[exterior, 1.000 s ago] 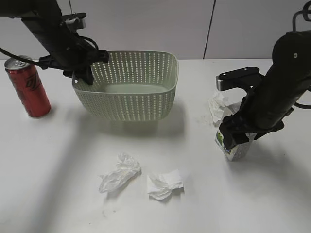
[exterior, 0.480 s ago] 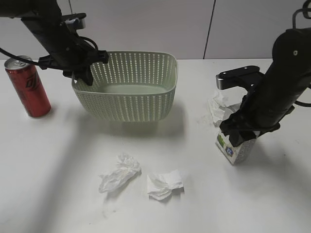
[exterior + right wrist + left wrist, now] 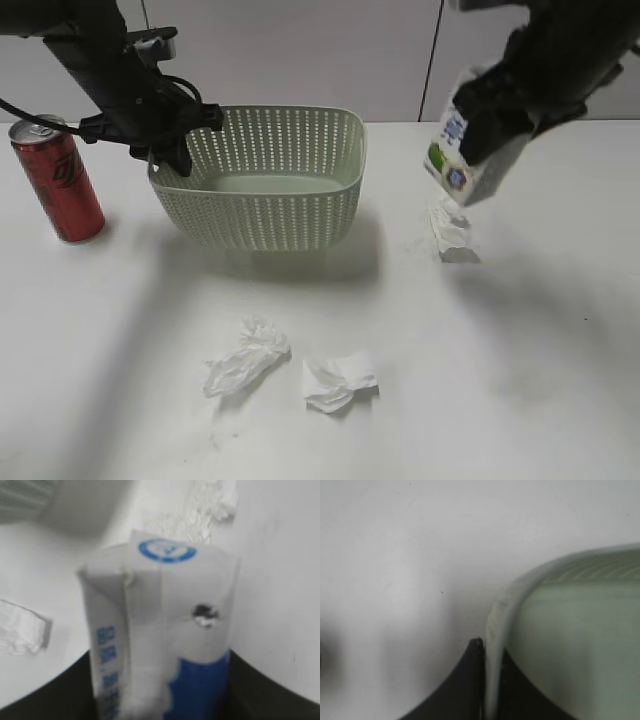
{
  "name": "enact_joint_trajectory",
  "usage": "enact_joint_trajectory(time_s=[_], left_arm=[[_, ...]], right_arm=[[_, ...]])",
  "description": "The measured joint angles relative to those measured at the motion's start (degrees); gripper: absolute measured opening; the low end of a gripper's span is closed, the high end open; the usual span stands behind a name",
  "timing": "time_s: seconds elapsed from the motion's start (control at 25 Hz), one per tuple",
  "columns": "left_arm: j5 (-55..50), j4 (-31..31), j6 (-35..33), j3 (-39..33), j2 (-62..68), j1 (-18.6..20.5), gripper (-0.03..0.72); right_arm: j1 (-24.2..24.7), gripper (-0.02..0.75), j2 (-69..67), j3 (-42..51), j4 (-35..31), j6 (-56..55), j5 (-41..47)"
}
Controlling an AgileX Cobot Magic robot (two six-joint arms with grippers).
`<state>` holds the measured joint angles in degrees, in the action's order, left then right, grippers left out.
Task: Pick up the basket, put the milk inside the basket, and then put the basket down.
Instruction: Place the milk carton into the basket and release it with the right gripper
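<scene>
The pale green basket (image 3: 268, 175) hangs tilted a little above the white table, held at its left rim by my left gripper (image 3: 170, 150), which is shut on the rim (image 3: 492, 645). My right gripper (image 3: 500, 110) is shut on the milk carton (image 3: 462, 150), white with blue panels and a green patch, and holds it tilted in the air to the right of the basket, well above the table. In the right wrist view the carton (image 3: 160, 630) sits between the two black fingers.
A red soda can (image 3: 58, 180) stands at the far left. Two crumpled tissues (image 3: 245, 355) (image 3: 340, 380) lie at the front middle. Another tissue (image 3: 450, 230) lies under the lifted carton. A corner of the basket shows in the right wrist view (image 3: 25, 497).
My right gripper has lifted the milk carton off the table, up and slightly left toward the basket. The left gripper and basket have stayed in place.
</scene>
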<state>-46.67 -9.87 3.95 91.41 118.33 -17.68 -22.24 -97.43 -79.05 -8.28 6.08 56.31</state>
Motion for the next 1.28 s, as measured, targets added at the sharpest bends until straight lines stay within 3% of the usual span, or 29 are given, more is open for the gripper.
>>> enact_joint_trajectory(time_s=[0.16,0.56,1.04,1.12,1.28], left_arm=[[-0.17,-0.01,0.00,0.00,0.00,0.00,0.000],[-0.29,-0.06,0.00,0.00,0.00,0.00,0.000],[-0.10,0.51,-0.12,0.00,0.00,-0.04,0.000],[-0.10,0.46,-0.12,0.00,0.00,-0.04,0.000],[-0.35,1.20,-0.12,0.00,0.08,-0.04,0.000]], right_arm=[[-1.85,0.321,-2.14,-10.75,-2.58,1.90,2.20],[-11.58,0.321,-20.74,-34.86,-1.32,3.03,3.69],[-12.81,0.321,-34.93,-37.17,1.73,3.26,0.65],[-12.81,0.354,-34.93,-37.67,1.15,3.26,0.29],[-12.81,0.553,-33.39,-38.90,1.02,3.26,-0.13]])
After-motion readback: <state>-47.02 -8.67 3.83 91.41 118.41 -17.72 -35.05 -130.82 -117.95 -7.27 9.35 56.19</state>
